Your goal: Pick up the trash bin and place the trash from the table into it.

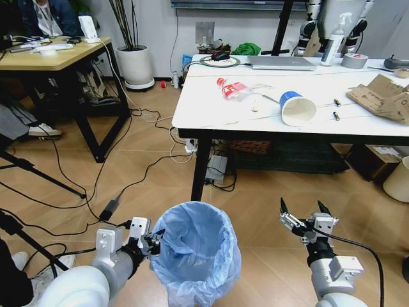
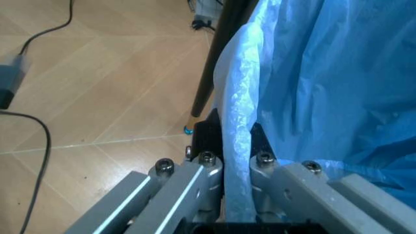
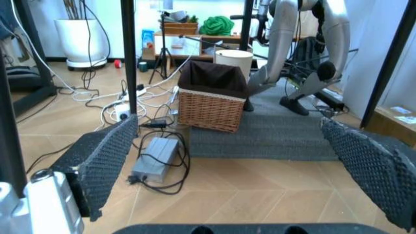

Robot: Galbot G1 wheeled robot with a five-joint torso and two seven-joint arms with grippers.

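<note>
The trash bin (image 1: 198, 252), lined with a crinkly light-blue bag, sits low in front of me. My left gripper (image 1: 153, 243) is shut on the bin's rim (image 2: 237, 161), with the bag pinched between its fingers. My right gripper (image 1: 304, 211) hangs open in the air to the right of the bin, its pads (image 3: 104, 161) wide apart. On the table (image 1: 211, 115) lie the trash: a blue-and-white paper cup (image 1: 297, 107), a crushed bottle with a red label (image 1: 231, 87), torn brown cardboard (image 1: 380, 97) and white tissue (image 1: 261, 102).
A laptop (image 1: 281, 62), spray bottle (image 1: 335, 39) and tape roll (image 1: 354, 61) stand at the table's back. The black table leg (image 1: 200, 167) is just beyond the bin. Cables cross the wood floor. A wicker basket (image 3: 211, 100) sits under the table, a cream bucket (image 1: 397, 180) at right.
</note>
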